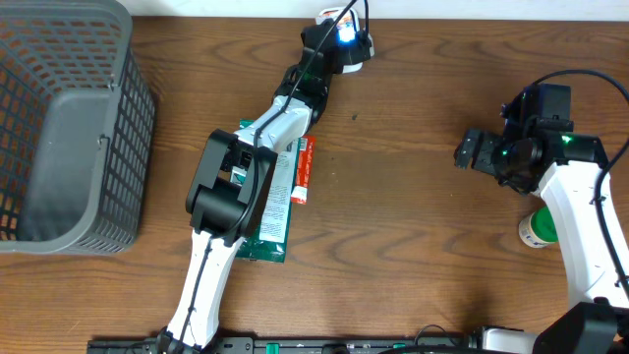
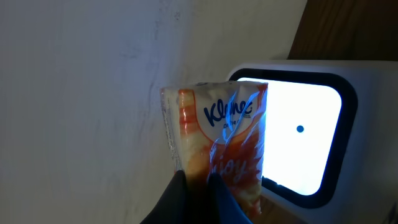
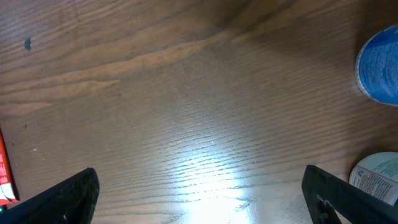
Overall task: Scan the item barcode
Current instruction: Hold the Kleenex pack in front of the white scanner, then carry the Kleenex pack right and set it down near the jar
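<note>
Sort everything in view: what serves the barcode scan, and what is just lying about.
In use: Kleenex pack; scanner; left end effector, gripping the pack.
Lying about: grey basket; green packet; red-and-white packet; white-green container; blue round item.

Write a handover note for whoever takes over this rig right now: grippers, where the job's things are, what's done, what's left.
Left gripper: shut on the Kleenex tissue pack, holding it against the scanner and its lit window at the table's far edge.
Right gripper: open, empty, over bare table on the right.
Elsewhere: green packet and red tube lie under the left arm; grey basket far left; white and green container beside the right arm.
Done: pack picked up and presented.
Left: no sign whether the scan registered; confirm it, then set the pack down.
</note>
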`<move>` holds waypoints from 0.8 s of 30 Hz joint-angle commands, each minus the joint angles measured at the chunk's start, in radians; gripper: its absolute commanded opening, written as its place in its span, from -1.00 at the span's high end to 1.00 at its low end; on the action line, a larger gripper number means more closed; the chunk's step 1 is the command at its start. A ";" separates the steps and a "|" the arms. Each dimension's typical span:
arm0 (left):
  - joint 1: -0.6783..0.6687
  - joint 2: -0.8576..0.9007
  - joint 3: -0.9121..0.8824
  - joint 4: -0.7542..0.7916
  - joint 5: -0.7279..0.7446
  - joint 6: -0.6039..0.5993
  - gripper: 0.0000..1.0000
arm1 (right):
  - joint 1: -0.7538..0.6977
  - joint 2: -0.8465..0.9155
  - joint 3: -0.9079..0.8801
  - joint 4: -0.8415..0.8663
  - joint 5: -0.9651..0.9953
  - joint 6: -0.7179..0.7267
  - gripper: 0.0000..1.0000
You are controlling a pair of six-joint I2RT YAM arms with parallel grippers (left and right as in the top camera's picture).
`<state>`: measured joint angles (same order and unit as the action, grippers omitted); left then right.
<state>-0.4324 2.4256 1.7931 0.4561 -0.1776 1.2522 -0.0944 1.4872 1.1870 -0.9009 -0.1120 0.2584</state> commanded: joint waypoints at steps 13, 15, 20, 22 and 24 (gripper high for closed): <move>-0.006 -0.008 0.031 0.106 -0.055 -0.027 0.86 | -0.003 -0.008 -0.002 0.000 0.006 -0.009 -0.99; -0.026 -0.040 0.039 0.102 -0.107 -0.055 0.86 | -0.003 -0.008 -0.002 0.000 0.006 -0.009 -0.98; -0.080 -0.165 0.039 -0.092 -0.138 -0.233 0.86 | -0.003 -0.008 -0.002 0.000 0.006 -0.009 -0.98; -0.112 -0.245 0.039 -0.241 -0.129 -0.400 0.86 | -0.003 -0.008 -0.002 -0.001 0.006 -0.009 -0.99; -0.138 -0.317 0.039 -0.389 -0.082 -0.536 0.85 | -0.003 -0.008 -0.002 0.000 0.006 -0.009 -0.99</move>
<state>-0.5198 2.2913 1.7973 0.1913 -0.2913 1.0199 -0.0944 1.4872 1.1870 -0.9005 -0.1112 0.2584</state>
